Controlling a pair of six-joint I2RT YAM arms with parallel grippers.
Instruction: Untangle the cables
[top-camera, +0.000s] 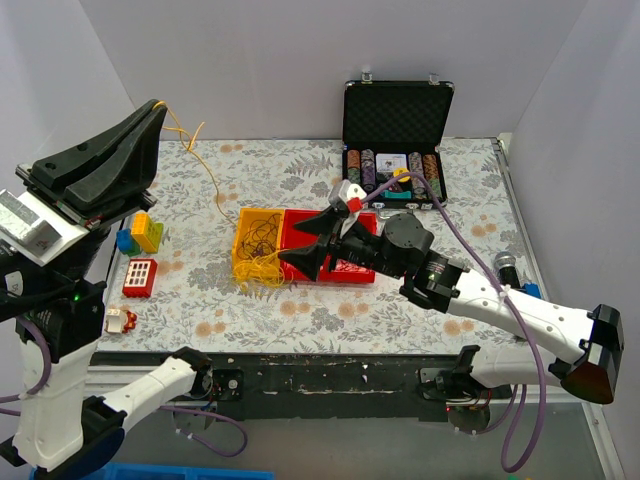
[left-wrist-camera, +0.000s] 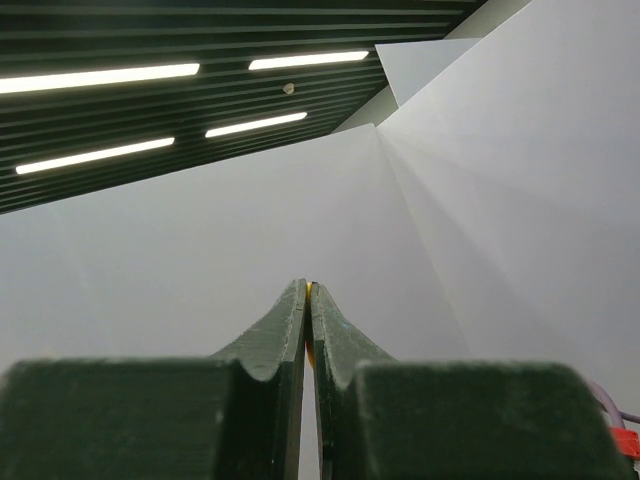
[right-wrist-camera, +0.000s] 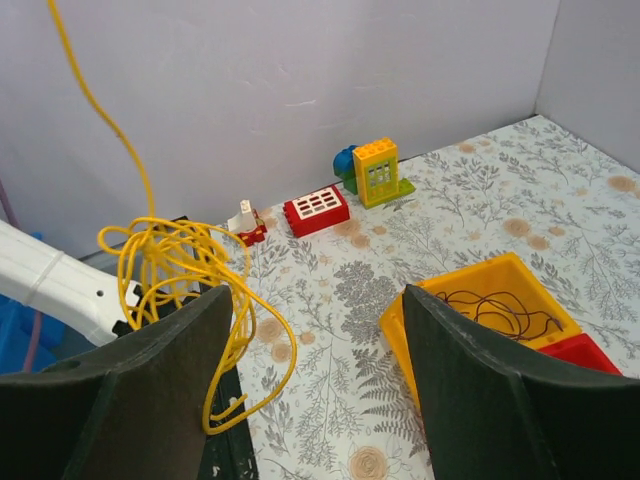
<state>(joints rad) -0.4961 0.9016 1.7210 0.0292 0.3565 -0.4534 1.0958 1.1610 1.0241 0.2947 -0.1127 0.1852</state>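
Observation:
My left gripper (top-camera: 157, 105) is raised high at the far left, shut on a thin yellow cable (top-camera: 212, 180); a yellow sliver shows between its closed fingers in the left wrist view (left-wrist-camera: 309, 289). The cable runs down to a yellow snarl (top-camera: 260, 266) at the front of a yellow bin (top-camera: 243, 222). Dark cable loops (top-camera: 262, 236) lie inside that bin. My right gripper (top-camera: 305, 246) is open well above the bins. In the right wrist view its jaws (right-wrist-camera: 318, 295) stand wide apart, with the yellow loops (right-wrist-camera: 170, 265) hanging against the left finger (right-wrist-camera: 160, 370) and the dark cable (right-wrist-camera: 500, 315) by the right one.
A red bin (top-camera: 350, 268) adjoins the yellow one. Toy bricks stand at the left: a red one (top-camera: 140, 276), a yellow-green-blue stack (top-camera: 143, 232) and a small white-red one (top-camera: 118, 320). An open black case of poker chips (top-camera: 397, 140) stands at the back.

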